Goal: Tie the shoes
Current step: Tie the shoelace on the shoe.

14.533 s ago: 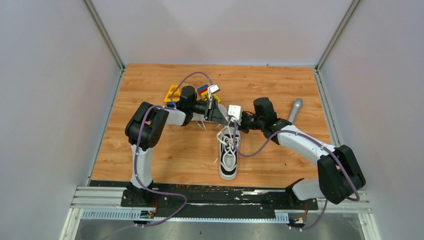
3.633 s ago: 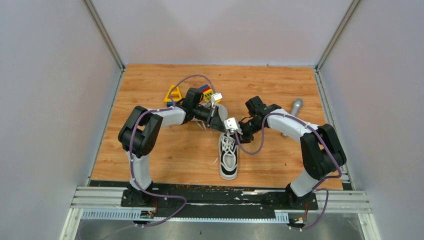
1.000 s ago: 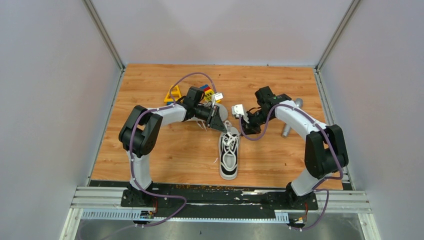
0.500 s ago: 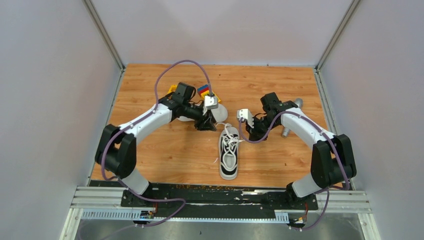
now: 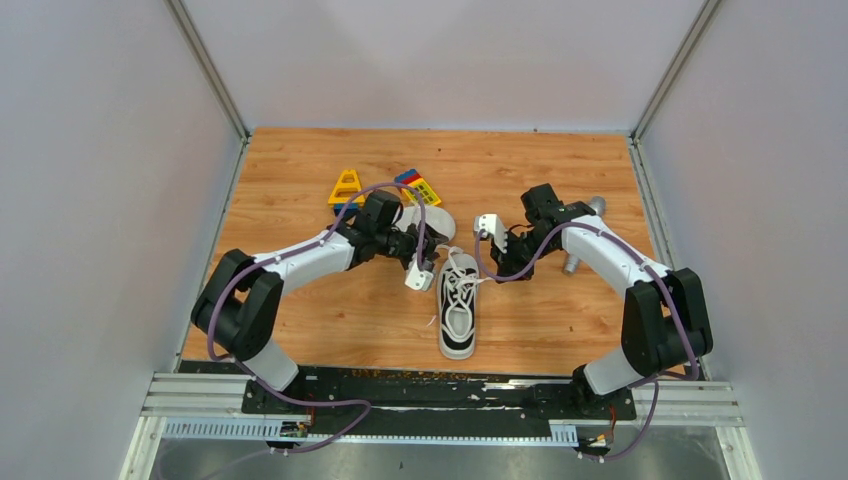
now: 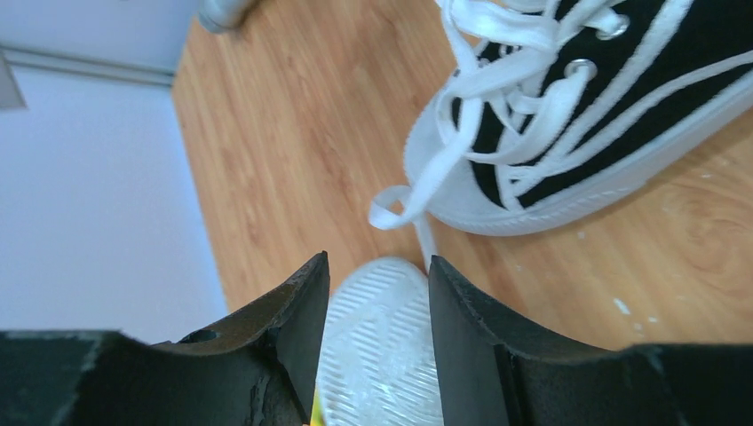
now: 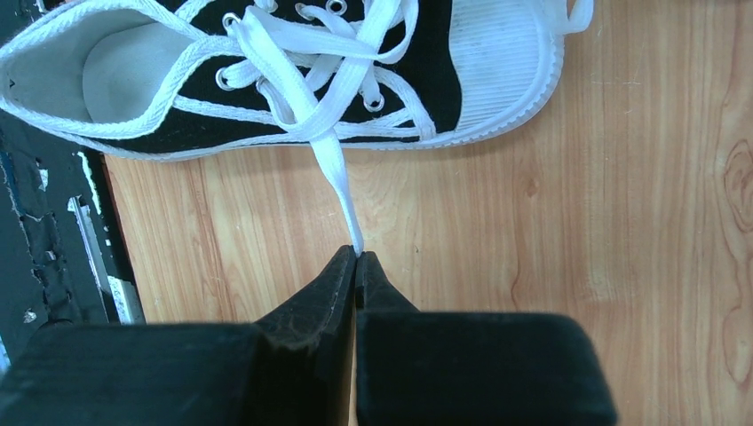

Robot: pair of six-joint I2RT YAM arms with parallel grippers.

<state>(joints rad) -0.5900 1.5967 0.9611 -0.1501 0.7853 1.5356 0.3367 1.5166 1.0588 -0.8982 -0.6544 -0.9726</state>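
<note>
Nearest the arm bases, 1 black shoe [image 5: 458, 312] stands upright on the table [image 5: 330, 320], heel toward them. The right gripper [image 7: 357, 259] is closed tight on the tip of its lace [image 7: 330, 164]. By its toe, the left gripper [image 6: 377, 266] holds its jaws apart, with the white ribbed sole of overturned shoe 2 [image 6: 377, 355] showing in the gap. Toy blocks [image 5: 345, 187] lie beyond.

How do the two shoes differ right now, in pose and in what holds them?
Pose: the near shoe stands upright on its sole, laces up; the far shoe lies turned over, white sole up. Hold: the right gripper has its jaws shut on a lace end of the near shoe; the left gripper has its jaws open, with the far shoe's sole showing in the gap. Both have white rubber soles.
</note>
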